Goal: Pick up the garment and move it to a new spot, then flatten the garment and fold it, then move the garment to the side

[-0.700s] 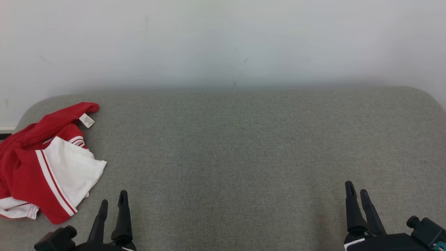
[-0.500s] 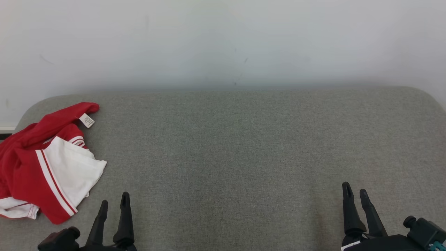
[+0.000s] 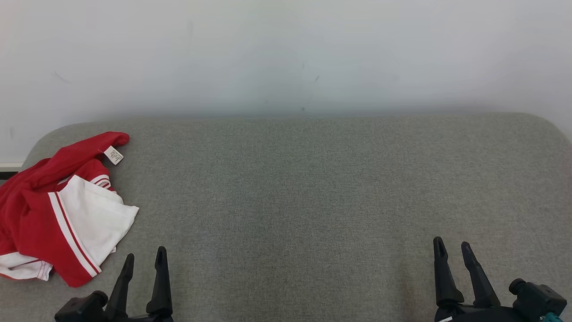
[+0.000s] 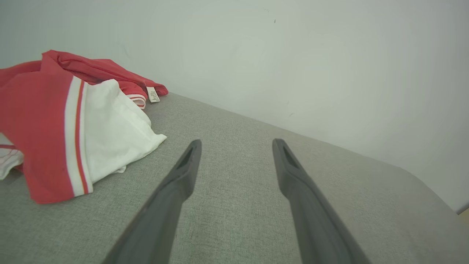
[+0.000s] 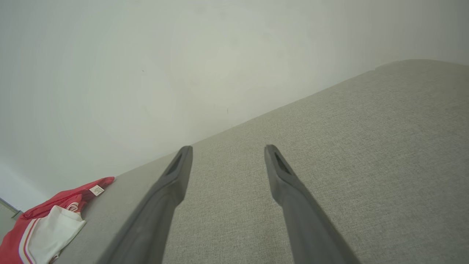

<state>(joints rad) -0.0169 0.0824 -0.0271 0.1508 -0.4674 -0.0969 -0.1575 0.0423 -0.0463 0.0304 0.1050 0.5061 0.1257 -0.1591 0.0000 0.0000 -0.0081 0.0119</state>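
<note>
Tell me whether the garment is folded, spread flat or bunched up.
Bunched up. The garment lies in a crumpled heap on the grey surface, red and white layers overlapping unevenly, its label sticking out.

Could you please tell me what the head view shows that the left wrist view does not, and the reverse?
Head view: the right end effector, open, at lower right, far from the garment. Left wrist view: a tan sliver past the grey surface's edge, too small to identify. Both: the crumpled red-and-white garment with its label, the open left end effector, the grey surface and the wall.
</note>
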